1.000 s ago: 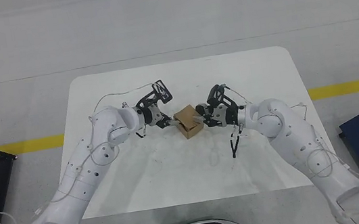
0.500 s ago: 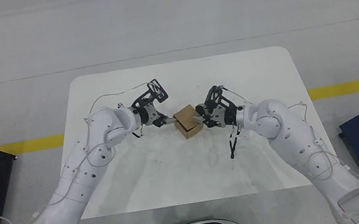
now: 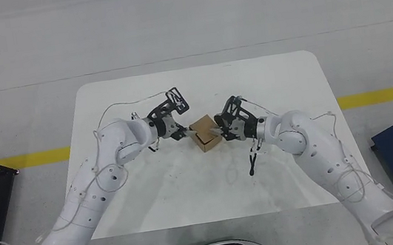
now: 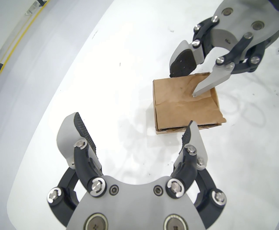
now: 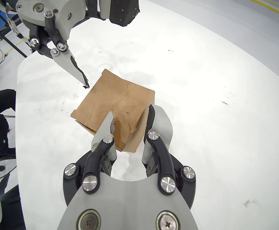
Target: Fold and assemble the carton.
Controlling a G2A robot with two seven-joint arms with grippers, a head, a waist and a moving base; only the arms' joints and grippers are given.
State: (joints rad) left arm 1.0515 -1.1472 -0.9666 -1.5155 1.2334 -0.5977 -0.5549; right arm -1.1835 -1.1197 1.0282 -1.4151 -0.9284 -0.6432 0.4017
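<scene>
Near table: the white table (image 3: 154,195) has a broad bare stretch between the robot and the carton, and its rounded near corners lie under the arms
Side room: bare surface runs from each gripper out to the table's left and right edges
Left gripper (image 4: 134,119): spread wide and holding nothing; one fingertip sits just at the carton's edge on its own side, the other hangs well clear over bare table
Right gripper (image 5: 130,111): partly open astride one corner of the carton; one finger lies down on the top flap and the other pad stands against the side wall
Carton place: the brown carton (image 3: 205,132) rests on the table near its middle, directly between the two grippers
Carton heading: its sides lie at a slant to the table's edges, with one corner toward the robot; the top is close to square, so no long axis can be told
Carton top: the creased flap is folded down, and layered edges show in a slit on the left gripper's side
Far table: open surface beyond the carton up to the far edge
Floor: grey, with a yellow stripe (image 3: 380,96)
</scene>
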